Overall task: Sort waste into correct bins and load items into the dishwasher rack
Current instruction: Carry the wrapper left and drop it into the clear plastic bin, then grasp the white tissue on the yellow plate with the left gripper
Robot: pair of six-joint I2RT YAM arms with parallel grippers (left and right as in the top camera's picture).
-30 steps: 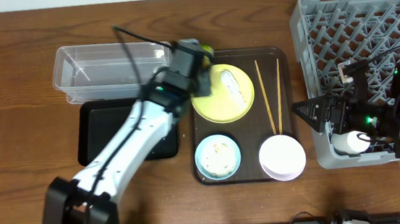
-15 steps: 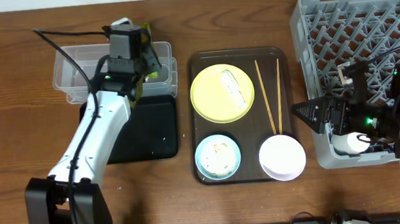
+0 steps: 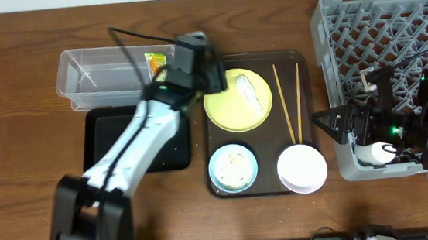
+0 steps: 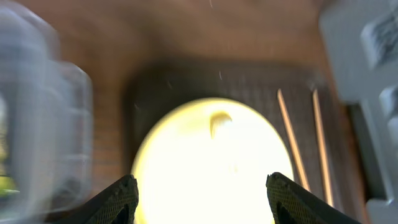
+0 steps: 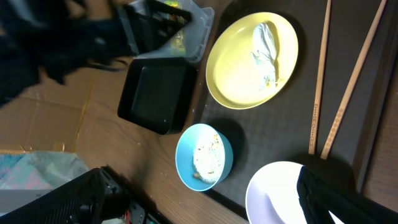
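Note:
The snack wrapper (image 3: 154, 61) lies inside the clear tub (image 3: 101, 71). My left gripper (image 3: 214, 77) (image 4: 202, 186) hovers open and empty over the left edge of the yellow plate (image 3: 236, 106) (image 4: 211, 162), which carries the crumpled white scrap (image 3: 249, 92) (image 5: 266, 46). Two chopsticks (image 3: 288, 102) (image 4: 292, 143) lie right of the plate. The blue bowl (image 3: 233, 167) (image 5: 204, 155) holds rice scraps. Beside it is the pinkish-white bowl (image 3: 302, 167) (image 5: 273, 193). My right gripper (image 3: 327, 122) (image 5: 208, 205) stands open at the grey rack's (image 3: 392, 27) left side, near a white cup (image 3: 374, 152).
The black tray (image 3: 103, 145) (image 5: 158, 93) lies in front of the clear tub. Plate, bowls and chopsticks all rest on the dark brown serving tray (image 3: 210, 70). The rack fills the right side of the table.
My left gripper carried the wrapper from the plate to the clear tub, opened and left it there, then swung back right over the yellow plate. The right arm has not moved.

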